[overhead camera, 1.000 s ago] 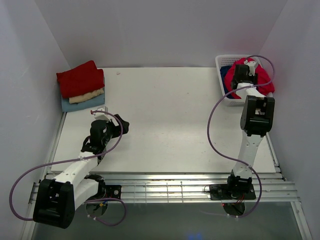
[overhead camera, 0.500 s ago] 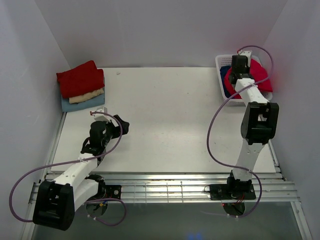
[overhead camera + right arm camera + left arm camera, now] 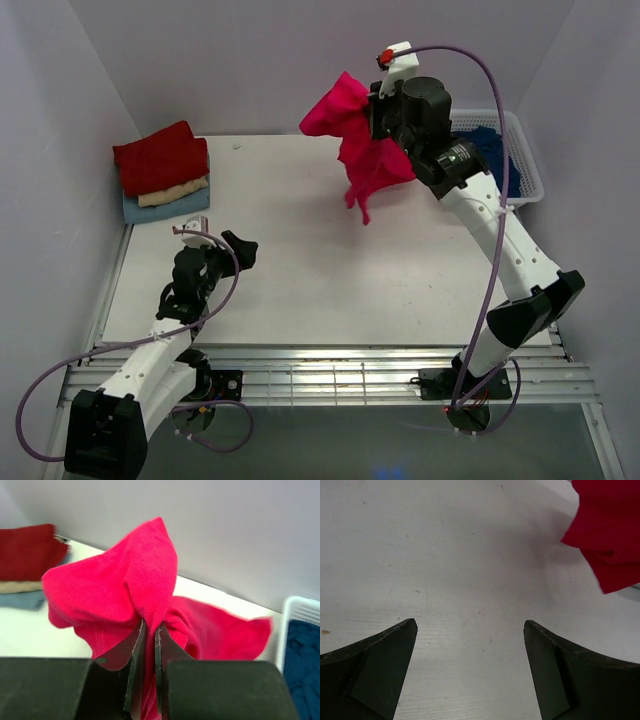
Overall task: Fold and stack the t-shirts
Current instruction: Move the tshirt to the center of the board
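My right gripper [image 3: 368, 112] is shut on the bright crimson t-shirt [image 3: 360, 150] and holds it high above the back middle of the table; the cloth hangs bunched from the jaws. In the right wrist view the shirt [image 3: 125, 590] is pinched between my shut fingers, with its folds gathered in the gripper. A stack of folded shirts sits at the back left: darker red [image 3: 160, 157] on cream [image 3: 175, 192] on pale blue [image 3: 165, 209]. My left gripper [image 3: 243, 252] is open and empty above bare table at the left [image 3: 470, 625]. The crimson shirt's hem shows in the left wrist view [image 3: 610, 535].
A white lattice basket [image 3: 520, 160] stands at the back right corner with a navy shirt [image 3: 492, 145] in it. It also shows in the right wrist view [image 3: 300, 610]. Walls close in the table at the left, back and right.
My right gripper has lifted the crimson shirt out of the basket and swung it left and up over the table. My left arm has barely moved.
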